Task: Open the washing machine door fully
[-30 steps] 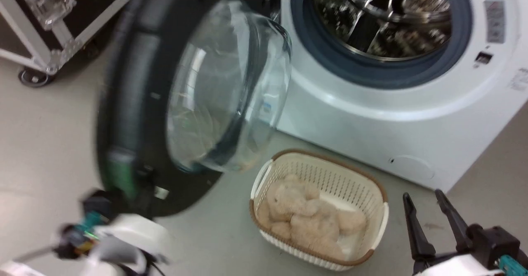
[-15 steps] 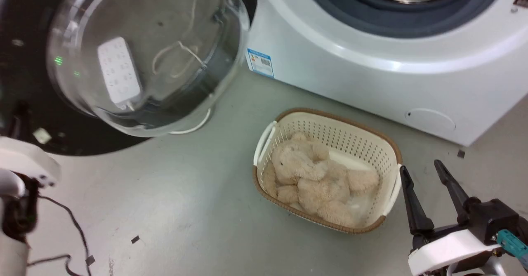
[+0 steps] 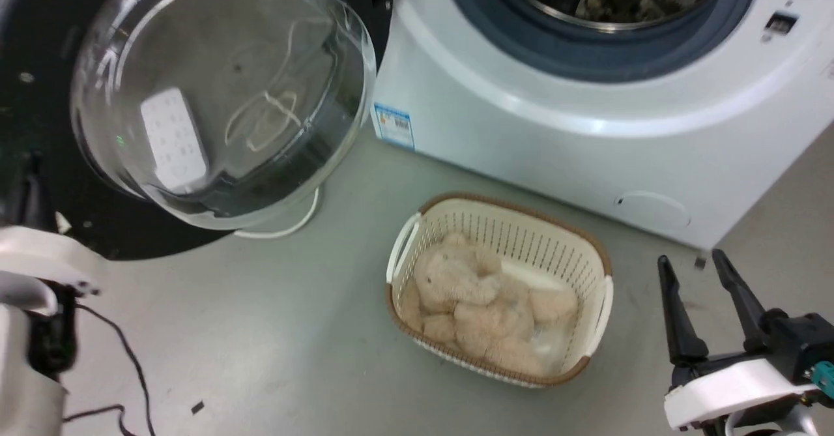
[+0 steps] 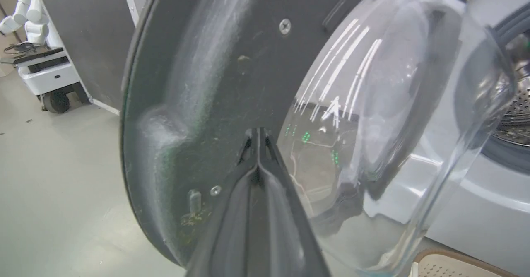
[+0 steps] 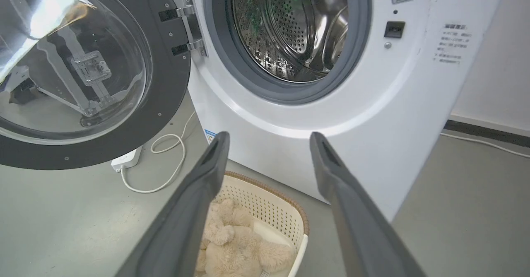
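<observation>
The basket before the washing machine is holding a plush toy. The washing machine door is hanging open at the machine's left, its top cut off. The left gripper is pinching closed by the door, contact unclear. The right gripper is gaping wide.

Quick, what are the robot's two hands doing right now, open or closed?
Left hand: closed, gripping nothing, fingertips pointing at the washing machine door.
Right hand: open, holding nothing.
</observation>
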